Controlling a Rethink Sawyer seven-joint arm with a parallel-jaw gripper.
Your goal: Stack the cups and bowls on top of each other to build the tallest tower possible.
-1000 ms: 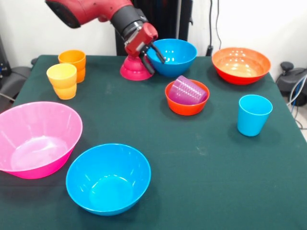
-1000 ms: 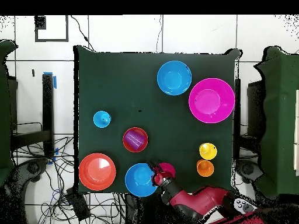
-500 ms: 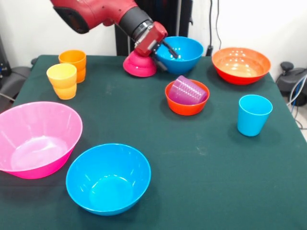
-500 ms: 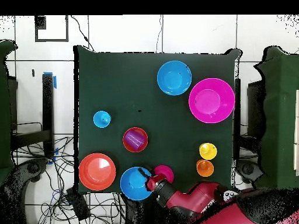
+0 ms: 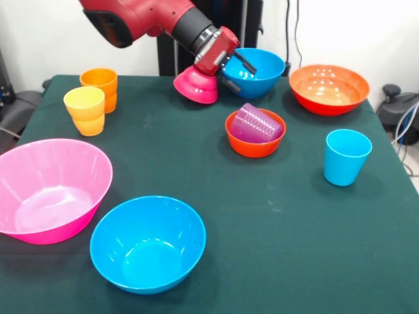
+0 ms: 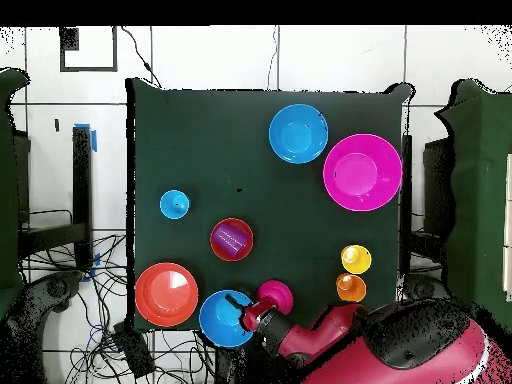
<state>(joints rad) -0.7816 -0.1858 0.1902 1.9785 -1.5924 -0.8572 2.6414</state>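
Since a second ago the hand (image 5: 230,65) has swung toward the wide orange bowl (image 5: 329,88), moving the small magenta bowl (image 5: 196,87) with it. That bowl, which sat upside down on the bench (image 5: 275,216), now leans tilted, rim downward, on the cloth. The far blue bowl (image 5: 253,72) has slid along with the hand, closer to the wide orange bowl than before. One black finger (image 5: 245,63) reaches over that blue bowl's rim into its hollow; whether the hand is clenched on the rim, I cannot tell. Everything else has kept its place.

Count: six bowls and four cups.

Bowls, placed from the wide orange bowl:
- the far blue bowl just beside it
- the small magenta bowl beyond that
- the small orange-red bowl (image 5: 255,145) nearer the front
- the second blue bowl (image 5: 147,243) far off at the front edge
- the large pink bowl (image 5: 49,190) farthest away

Cups:
- the purple cup (image 5: 254,123) lies on its side inside the small orange-red bowl
- the light blue cup (image 5: 346,156) stands upright in front of the wide orange bowl
- the orange cup (image 5: 99,85) and yellow-orange cup (image 5: 85,110) stand touching at the opposite side
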